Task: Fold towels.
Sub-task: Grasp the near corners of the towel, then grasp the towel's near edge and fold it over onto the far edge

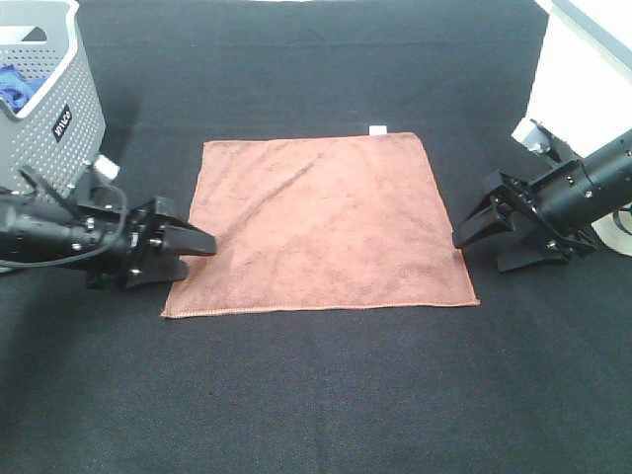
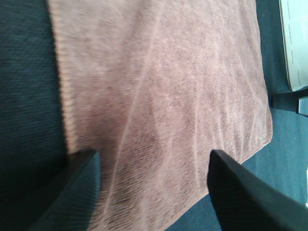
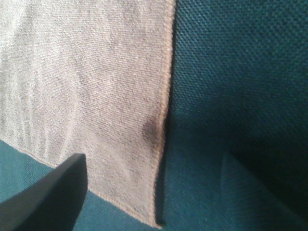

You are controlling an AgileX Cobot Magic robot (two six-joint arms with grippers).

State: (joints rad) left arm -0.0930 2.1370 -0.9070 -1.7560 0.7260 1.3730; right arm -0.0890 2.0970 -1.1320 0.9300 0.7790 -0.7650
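I see brown towel (image 1: 321,227) lying flat, spread out, middle of black table (image 1: 316,395). Small white tag (image 1: 377,129) at far corner. Left tool (image 1: 193,255) partly open, low at towel's left edge, near front corner, holding nothing. Right tool (image 1: 481,253) open too, at towel's right edge, holding nothing. Grey basket (image 1: 59,109) at far left, blue cloth (image 1: 12,84) inside.

the towel (image 1: 326,227) before me is a reddish-brown square cloth with stitched edges, spread open and flat on the black desk (image 1: 316,395), faint diagonal creases across it, a small white tag (image 1: 377,129) at its far right corner.
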